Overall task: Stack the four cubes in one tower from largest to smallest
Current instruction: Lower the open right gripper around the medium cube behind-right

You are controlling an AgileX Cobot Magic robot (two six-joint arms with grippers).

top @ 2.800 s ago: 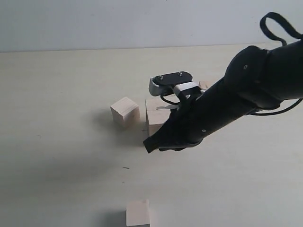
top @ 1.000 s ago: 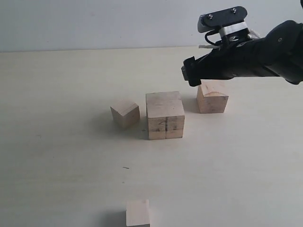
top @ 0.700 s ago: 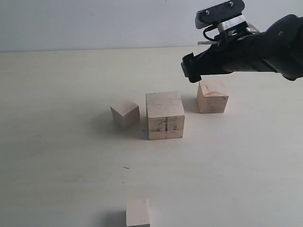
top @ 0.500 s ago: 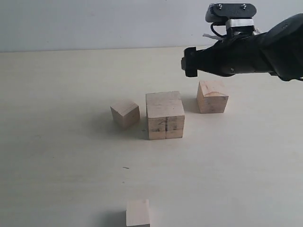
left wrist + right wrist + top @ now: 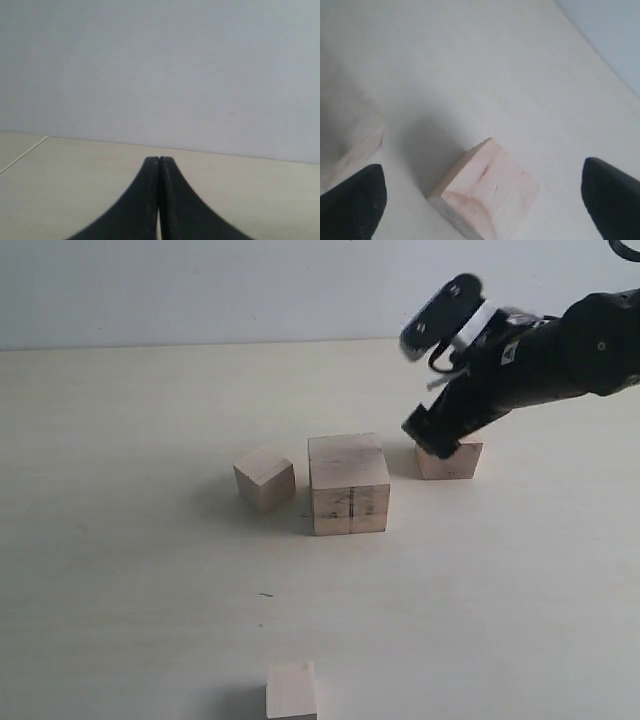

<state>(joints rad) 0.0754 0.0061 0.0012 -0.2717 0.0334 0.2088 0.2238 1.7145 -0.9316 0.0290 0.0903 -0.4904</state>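
Observation:
Four pale wooden cubes sit apart on the table, and no tower stands. The largest cube (image 5: 348,485), with a dark line on its front, is in the middle. A smaller cube (image 5: 265,478) sits to its left and the smallest (image 5: 291,690) at the front edge. The curved-grain cube (image 5: 452,460) is to its right, partly covered by my right gripper (image 5: 436,440). In the right wrist view that cube (image 5: 487,192) lies between the wide-open fingertips (image 5: 355,200), untouched. My left gripper (image 5: 159,161) is shut on nothing, over bare table.
A pale wall (image 5: 200,290) runs along the back of the table. In the right wrist view a corner of the largest cube (image 5: 350,145) shows beside one finger. The right arm (image 5: 560,360) reaches in from the right.
The right gripper has tipped nose-down and risen and moved across from above the largest cube to above the curved-grain cube, jaws wide. The cubes have not moved in the last second.

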